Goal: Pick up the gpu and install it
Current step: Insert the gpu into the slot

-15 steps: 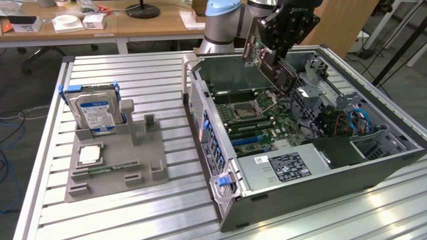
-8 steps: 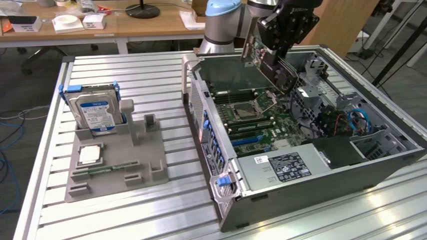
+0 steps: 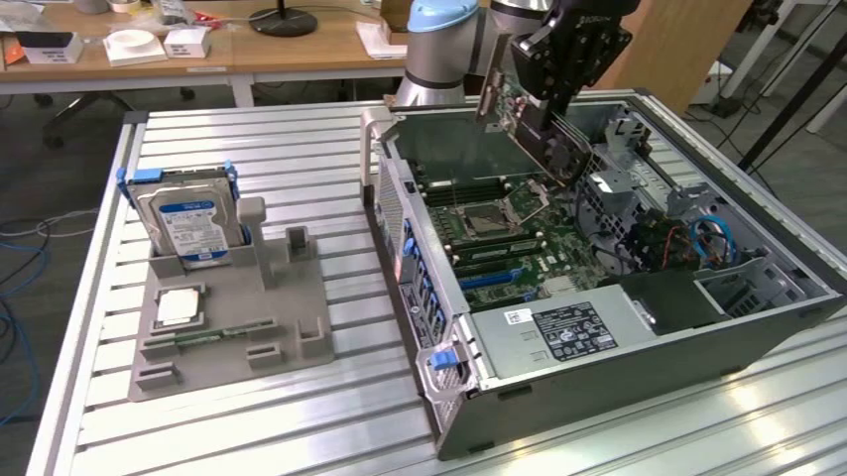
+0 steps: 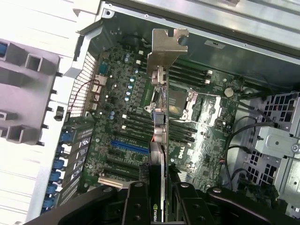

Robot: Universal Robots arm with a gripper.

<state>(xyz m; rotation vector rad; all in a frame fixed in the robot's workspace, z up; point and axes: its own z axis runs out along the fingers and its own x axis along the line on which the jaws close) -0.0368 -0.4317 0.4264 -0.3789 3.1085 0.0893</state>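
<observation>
One gpu [image 4: 159, 126] is pinched edge-on between the jaws. It hangs tilted above the motherboard [image 3: 510, 248] of the open computer case [image 3: 662, 367], silver bracket [image 4: 166, 47] farthest from them. The case lies toward the table's [image 3: 265, 149] edge on the exterior view's right.

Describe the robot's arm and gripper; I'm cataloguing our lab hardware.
The arm is a thick silver-grey tube with a light blue rounded joint cap. The gripper is matte black and boxy, with two flat black fingers.
</observation>
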